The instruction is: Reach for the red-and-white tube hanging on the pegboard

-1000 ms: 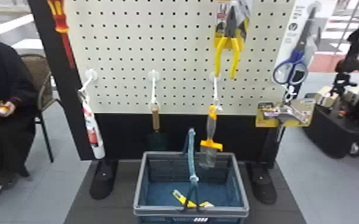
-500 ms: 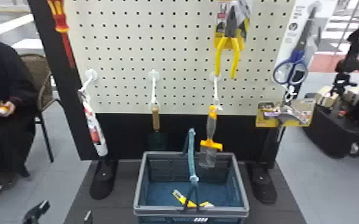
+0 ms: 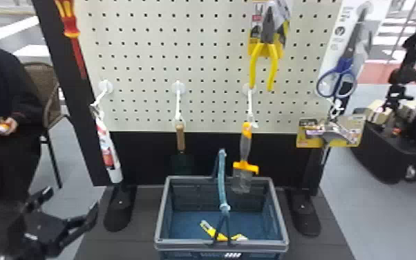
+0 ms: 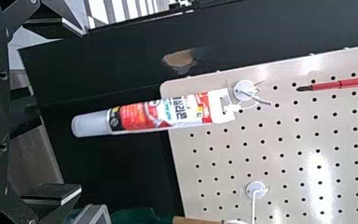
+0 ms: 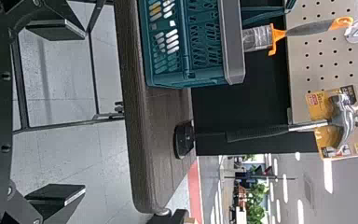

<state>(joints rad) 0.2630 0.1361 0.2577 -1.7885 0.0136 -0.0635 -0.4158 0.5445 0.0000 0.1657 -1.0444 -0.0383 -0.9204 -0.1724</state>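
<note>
The red-and-white tube (image 3: 109, 152) was shown hung by its upper end from a white hook (image 3: 105, 87) at the lower left corner of the pegboard (image 3: 214, 34), most of its length dangling below the board's bottom edge, its pale cap lowest and tilted slightly inward. The left hand (image 3: 71, 201) was seen below and to the left of the pegboard, its two black fingers spread wide, nothing gripped, the tube untouched. The right hand (image 5: 84, 112) was turned toward the pegboard's lower right part, its fingers likewise parted and empty. In the left wrist view, the tube was lined up roughly with the gap between the fingers but lay beyond their tips, so a further approach was judged to be needed. If that approach were made off-centre, the cap might be knocked by a fingertip and the tube set swinging, since it was held only at its top. The dark upright (image 3: 62, 86) along the pegboard's left edge might also be bumped if the spread fingers were brought in too far to that side. If the hand were closed too soon, only the smooth cap might be pinched and then lost; if the printed body were squeezed too hard, it might be dented. The red screwdriver (image 3: 76, 52), above the tube at the pegboard's upper left, might be brushed by a path taken too high.
</note>
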